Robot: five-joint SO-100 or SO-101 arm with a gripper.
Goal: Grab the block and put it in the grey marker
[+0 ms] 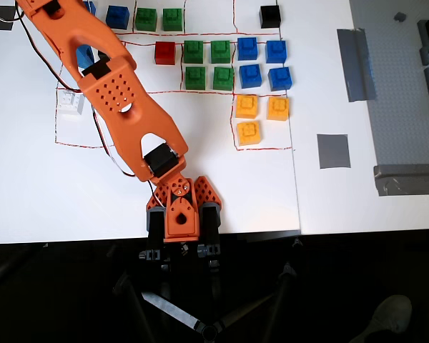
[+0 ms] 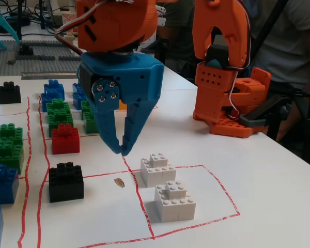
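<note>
In the fixed view, a black block [image 2: 66, 181] sits on the white sheet close to the camera. A second black block [image 2: 9, 93] sits far back on the left, and it also shows at the top of the overhead view [image 1: 270, 16]. The blue gripper [image 2: 123, 150] hangs tip-down just above the sheet. It is right of and behind the near black block and left of two white bricks [image 2: 158, 168]. Its jaws meet at the tips with nothing between them. In the overhead view the orange arm [image 1: 114, 96] hides the gripper and the near black block. The grey marker [image 1: 333, 151] lies at the right, apart from all bricks.
Red [image 1: 164, 52], green [image 1: 194, 51], blue [image 1: 248, 48] and yellow [image 1: 247, 106] bricks sit in red-lined boxes. Grey tape strips [image 1: 356, 64] and a grey baseplate [image 1: 400, 93] lie at the right. The arm's base [image 1: 180, 214] stands at the table's front edge.
</note>
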